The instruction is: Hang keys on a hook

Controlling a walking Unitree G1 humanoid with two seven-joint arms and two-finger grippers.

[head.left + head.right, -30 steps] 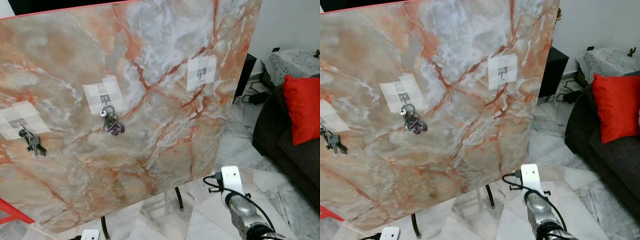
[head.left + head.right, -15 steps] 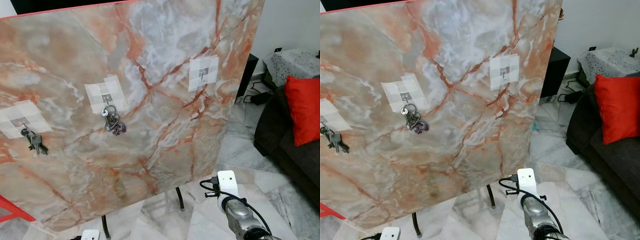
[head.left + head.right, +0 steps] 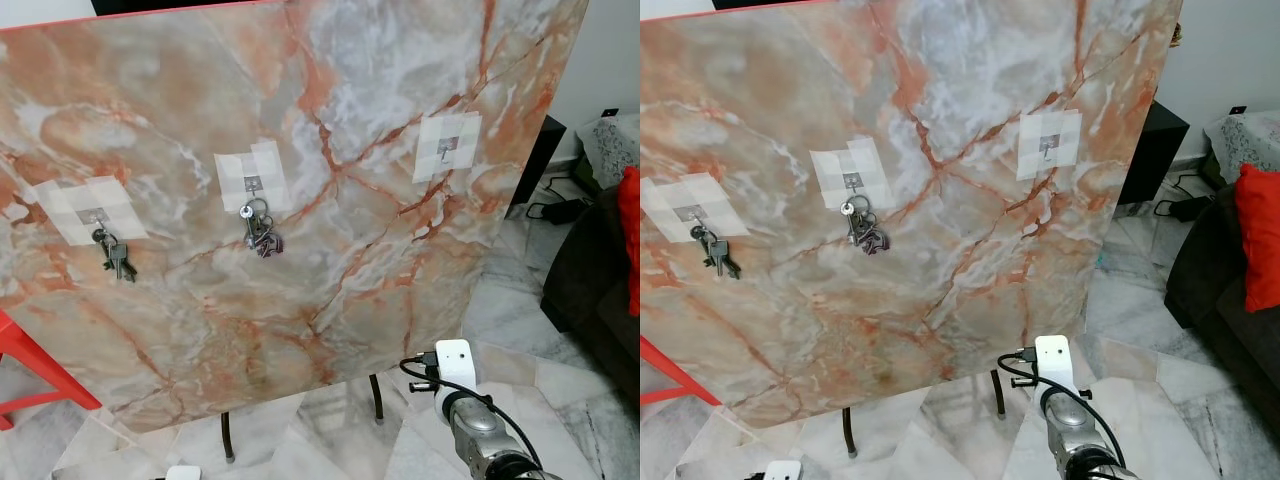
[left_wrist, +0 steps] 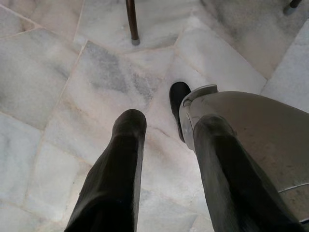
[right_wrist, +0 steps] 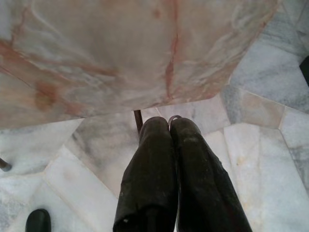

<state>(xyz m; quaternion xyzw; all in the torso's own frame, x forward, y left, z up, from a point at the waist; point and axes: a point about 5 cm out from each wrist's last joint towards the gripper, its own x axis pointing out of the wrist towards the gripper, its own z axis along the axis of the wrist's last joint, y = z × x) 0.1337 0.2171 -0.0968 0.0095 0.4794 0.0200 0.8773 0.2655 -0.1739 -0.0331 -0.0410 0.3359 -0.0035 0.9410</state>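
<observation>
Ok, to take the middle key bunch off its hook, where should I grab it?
Probably the ring of the middle key bunch, just under the hook, pinched across its sides from the front. It hangs flat against the marble board, and everything below dangles loose.

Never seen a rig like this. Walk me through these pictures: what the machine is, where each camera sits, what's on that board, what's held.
This is a humanoid robot. Two pictures come from its head, facing an orange-veined marble-patterned board with three taped hooks: keys hang on the left hook, a key bunch on the middle hook; the right hook is bare. Two come from wrist cameras, above floor tiles. The left gripper is open, empty. The right gripper is shut; a thin metal loop peeks from its tips, perhaps a key ring.
</observation>
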